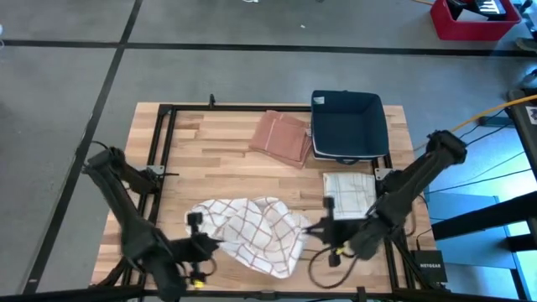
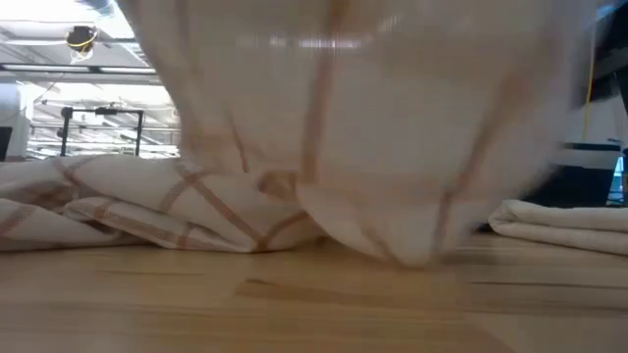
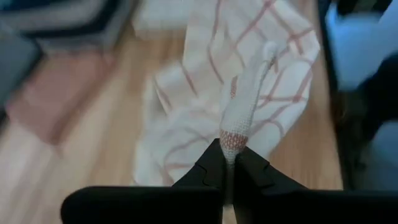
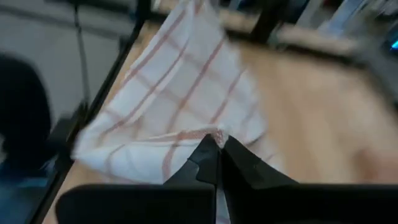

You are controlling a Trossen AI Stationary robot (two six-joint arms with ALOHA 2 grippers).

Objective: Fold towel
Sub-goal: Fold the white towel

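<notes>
Meanwhile, both arms are raised over the near edge of the wooden table (image 1: 226, 138), each pinching one end of the checked towel (image 1: 252, 231). The left gripper (image 1: 204, 243) comes in from the table's left corner, its arm bent at the elbow and angled inward; its jaws are closed tight on a bunched, rolled edge of the cloth, seen in the left wrist view as a narrow twist of fabric rising from between the fingertips (image 3: 214, 168). The right gripper (image 1: 323, 226) stretches in from the opposite side on a long, slanted arm, jaws likewise clamped on a towel corner (image 4: 208, 138). Between them the white, red-lined towel lies crumpled and partly lifted near the front of the table, hanging close before the low camera. Behind it sit a folded pink cloth (image 1: 281, 138), a dark blue bin (image 1: 347, 126) and a folded white towel (image 1: 349, 193) beside the right arm.
</notes>
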